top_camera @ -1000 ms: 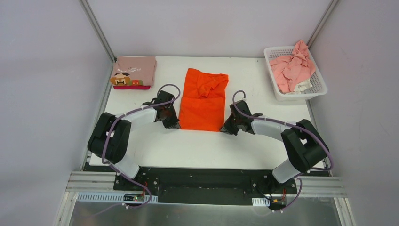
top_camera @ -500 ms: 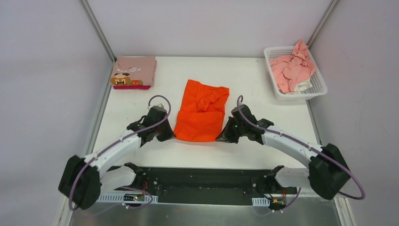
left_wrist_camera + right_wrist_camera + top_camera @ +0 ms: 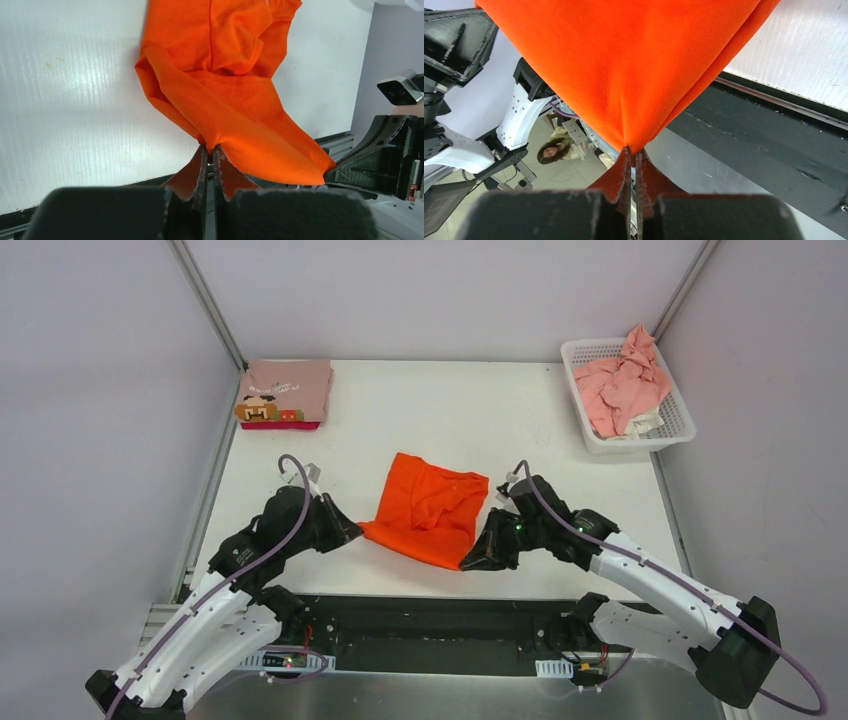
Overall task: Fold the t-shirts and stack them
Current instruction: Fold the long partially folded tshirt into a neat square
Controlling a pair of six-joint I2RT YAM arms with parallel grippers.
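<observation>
A bright orange t-shirt (image 3: 428, 510) hangs stretched between both grippers near the table's front edge, its far part still lying on the white table. My left gripper (image 3: 358, 531) is shut on the shirt's near left corner (image 3: 210, 146). My right gripper (image 3: 468, 562) is shut on the near right corner (image 3: 633, 148), lifted past the table edge. A folded dusty-pink t-shirt (image 3: 287, 390) with a pixel cartoon face lies at the back left, on top of a magenta one (image 3: 296, 424). Crumpled light pink t-shirts (image 3: 622, 385) fill the basket.
A white lattice basket (image 3: 671, 428) stands at the back right corner. The white table (image 3: 520, 420) ends at a black rail (image 3: 430, 615) at the front. Grey walls close in the left, right and back.
Both arms have pulled back toward the near edge, dragging the orange shirt with them and lifting its near hem. The shirt now sits much closer to the front.
</observation>
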